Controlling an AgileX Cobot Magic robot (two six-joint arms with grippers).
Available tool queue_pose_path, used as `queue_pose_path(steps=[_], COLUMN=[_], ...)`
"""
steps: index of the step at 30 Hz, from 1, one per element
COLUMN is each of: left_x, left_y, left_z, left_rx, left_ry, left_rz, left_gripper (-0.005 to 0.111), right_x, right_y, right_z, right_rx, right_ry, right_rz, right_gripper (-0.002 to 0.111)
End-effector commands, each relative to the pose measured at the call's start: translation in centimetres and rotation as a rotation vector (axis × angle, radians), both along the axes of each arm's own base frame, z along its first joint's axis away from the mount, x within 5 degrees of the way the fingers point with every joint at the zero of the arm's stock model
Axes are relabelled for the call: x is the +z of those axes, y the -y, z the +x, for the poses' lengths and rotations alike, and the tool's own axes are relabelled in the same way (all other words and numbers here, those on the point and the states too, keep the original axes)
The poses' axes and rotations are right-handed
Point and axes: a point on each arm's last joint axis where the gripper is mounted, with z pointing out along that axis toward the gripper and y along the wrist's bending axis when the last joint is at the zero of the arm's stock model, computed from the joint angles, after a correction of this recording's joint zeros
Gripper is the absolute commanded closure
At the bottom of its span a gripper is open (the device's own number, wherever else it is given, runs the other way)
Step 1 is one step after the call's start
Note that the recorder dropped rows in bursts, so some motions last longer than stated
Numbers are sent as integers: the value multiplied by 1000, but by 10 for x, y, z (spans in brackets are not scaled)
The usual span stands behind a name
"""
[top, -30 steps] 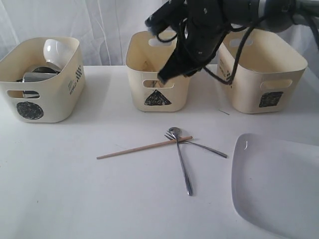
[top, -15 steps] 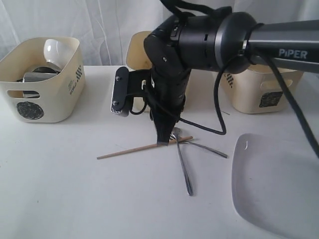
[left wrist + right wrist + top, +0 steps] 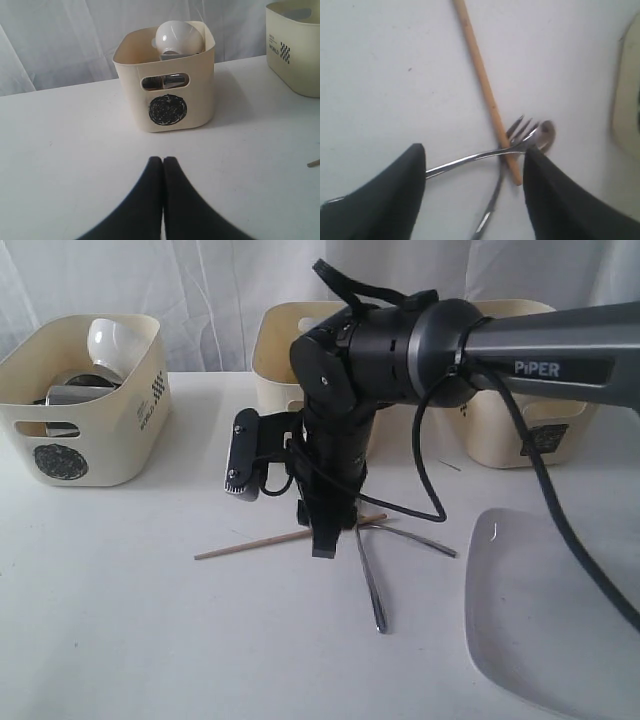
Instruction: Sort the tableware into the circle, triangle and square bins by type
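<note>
- Ext view: right gripper (image 3: 322, 540) points fingers-down over the cutlery pile mid-table, jaws spread wide, nothing held. Thin wooden chopstick (image 3: 250, 544), slim metal fork (image 3: 415, 538) and long-handled metal spoon (image 3: 371, 590) all cross at one spot under it.
- Risk: closing here likely pinches 2 pcs at once, or nudges one and scatters the pile. All 3 lie flat on the white table (image 3: 120, 630), so tips may scrape or slip off.
- Room: bare table left of the pile. Large white square plate (image 3: 550, 620) sits near on the right and runs out of frame. Cream tub marked w/ triangle (image 3: 272, 355) is close behind the arm, cream tub w/ square mark (image 3: 500, 440) beside it; lift path looks tight vs the rims.
- L wrist view: left gripper (image 3: 163, 165) closed tight, empty, over bare table. Cream tub w/ black circle (image 3: 200, 100) ahead holds a white bowl (image 3: 175, 35) + steel pcs. Well apart from the pile, so no clash expected.
- R wrist view: black fingers (image 3: 410, 180) straddle the fork handle. Chopstick crosses the fork neck, spoon bowl is touching the tines; stacking order unclear, so a snag on lift is possible.
</note>
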Motion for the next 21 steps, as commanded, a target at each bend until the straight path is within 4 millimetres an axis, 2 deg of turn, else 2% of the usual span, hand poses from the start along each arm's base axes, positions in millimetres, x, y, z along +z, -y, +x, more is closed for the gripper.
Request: queue_pose_path(steps=[1, 3, 7, 16, 21], left_x=[-1, -1, -1, -1, -1], left_y=[0, 0, 0, 0, 0], left_z=[0, 0, 0, 0, 0], left_rx=[-1, -1, -1, -1, -1], left_ry=[2, 2, 2, 2, 2], left_rz=[-8, -8, -8, -8, -8], left_gripper=[107, 107, 107, 107, 107], right_x=[3, 2, -4, -26, -41], right_y=[10, 14, 14, 27, 35], right_z=[-5, -9, -14, -8, -9], right_rx=[-460, -593, -668, -1013, -1115], right_ry=[-82, -143, -186, -141, -84], right_rz=[102, 104, 128, 274, 309], right_gripper=[58, 59, 59, 59, 59])
